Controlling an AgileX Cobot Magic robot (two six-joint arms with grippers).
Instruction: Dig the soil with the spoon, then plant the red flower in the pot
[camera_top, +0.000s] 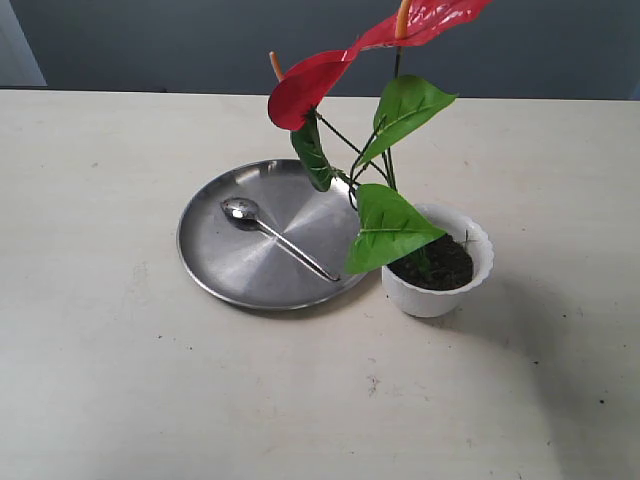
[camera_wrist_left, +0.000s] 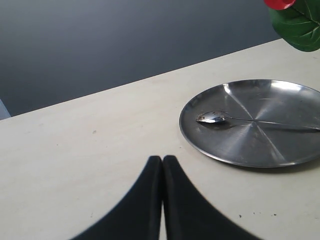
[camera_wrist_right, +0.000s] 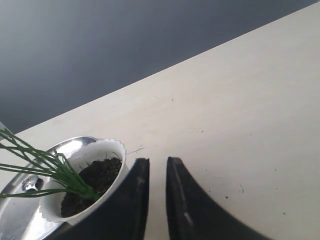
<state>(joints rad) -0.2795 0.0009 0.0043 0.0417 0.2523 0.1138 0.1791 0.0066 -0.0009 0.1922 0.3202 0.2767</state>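
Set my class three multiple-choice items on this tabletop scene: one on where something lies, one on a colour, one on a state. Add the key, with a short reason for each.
1. Where does the spoon lie?
A. on the steel plate
B. in a drawer
C. across a cup

2. What colour is the pot?
A. blue
B. black
C. white

3. How does the red flower stand?
A. lying flat
B. upright, stems in the soil
C. snapped in two

Key:
1 A, as the spoon's bowl and handle both rest on the plate.
2 C, as the pot's wall and wavy rim are plainly white.
3 B, as the thin green stems rise out of the dark soil inside the pot, with leaves and blooms above it.
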